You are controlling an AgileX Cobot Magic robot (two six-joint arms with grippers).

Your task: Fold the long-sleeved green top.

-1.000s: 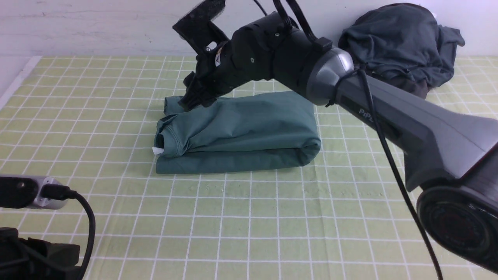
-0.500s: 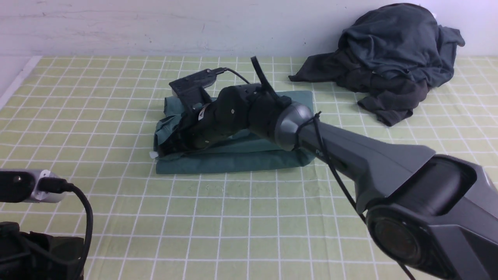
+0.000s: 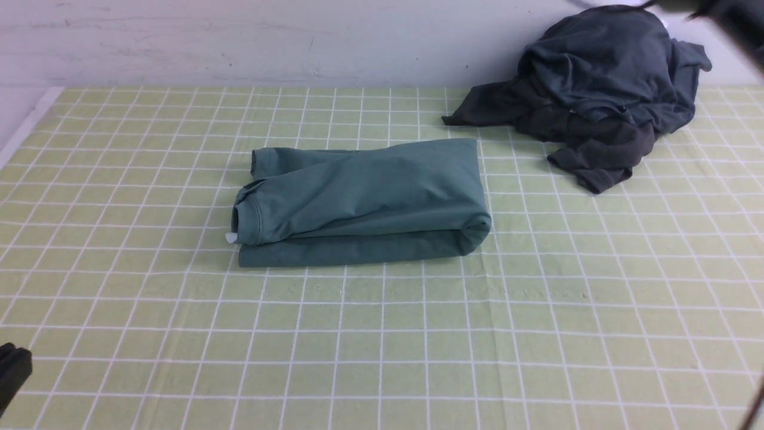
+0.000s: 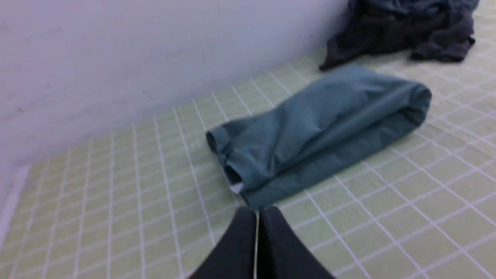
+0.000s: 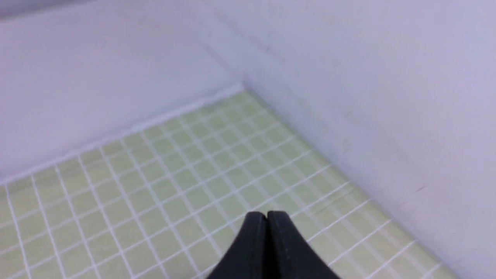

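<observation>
Green long-sleeved top (image 3: 364, 200) lies folded into a compact rectangular bundle near the middle of the counter (image 3: 382, 334), which is covered by a pale green cloth with a white grid. The ribbed neck opening and a small white tag (image 3: 230, 237) face the robot's left; the rounded fold faces its right. No gripper touches the garment. A heap of dark grey garments (image 3: 597, 89) rests at the far right of the counter against the white wall (image 3: 239, 42), its near tip close behind the top's back right corner. In the left wrist view, the left gripper (image 4: 257, 217) is fully closed and empty, raised well away from the top (image 4: 317, 131). In the right wrist view, the right gripper (image 5: 266, 221) is likewise fully closed and empty, above bare gridded cloth near a wall corner.
</observation>
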